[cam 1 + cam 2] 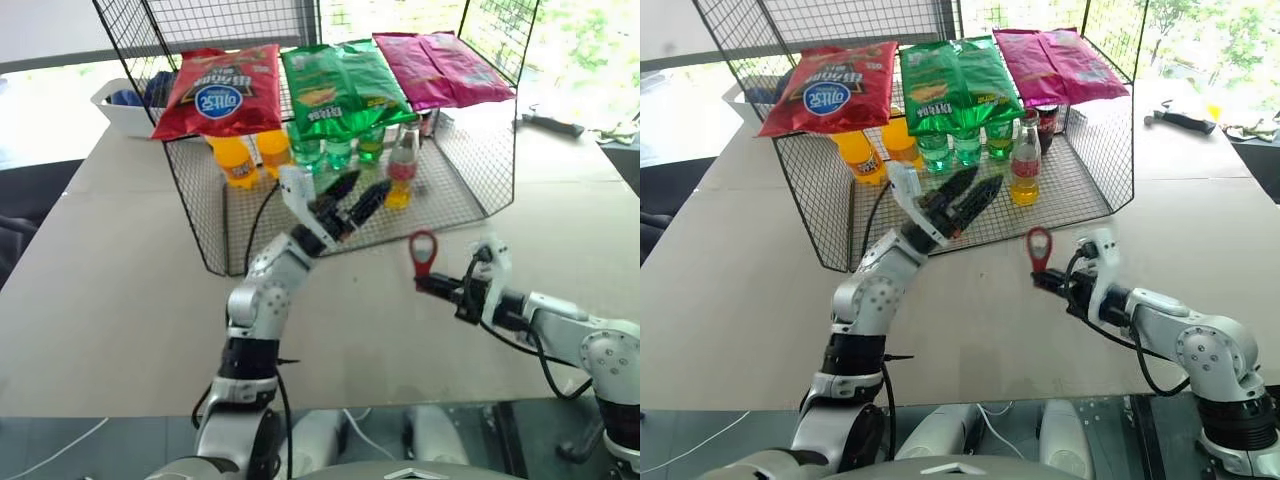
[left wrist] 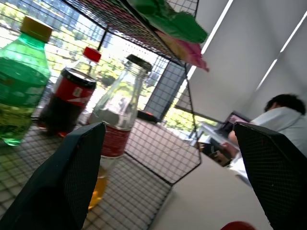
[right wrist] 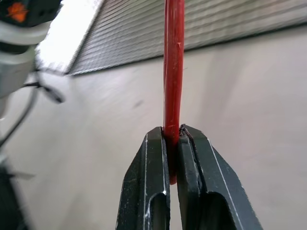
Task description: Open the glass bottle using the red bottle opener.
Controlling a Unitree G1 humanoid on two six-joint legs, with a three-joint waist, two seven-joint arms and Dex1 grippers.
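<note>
The glass bottle (image 1: 402, 168), clear with a red label band and orange liquid low down, stands capped on the floor of the wire rack (image 1: 470, 190), near its open front. My left gripper (image 1: 357, 196) is open, raised at the rack's front edge just left of the bottle and pointing toward it. In the left wrist view the bottle (image 2: 116, 125) stands beyond the left finger (image 2: 67, 182), apart from it. My right gripper (image 1: 426, 282) is shut on the handle of the red bottle opener (image 1: 423, 248), held upright with its ring head on top, over the table in front of the rack.
Inside the rack stand orange bottles (image 1: 238, 158), green bottles (image 1: 338, 150) and a cola bottle (image 2: 67, 103). Chip bags (image 1: 222, 88) lie on the rack's top shelf. A white bin (image 1: 122, 108) sits at the back left, a dark tool (image 1: 550, 122) at the back right. A person (image 2: 283, 117) sits beyond the table.
</note>
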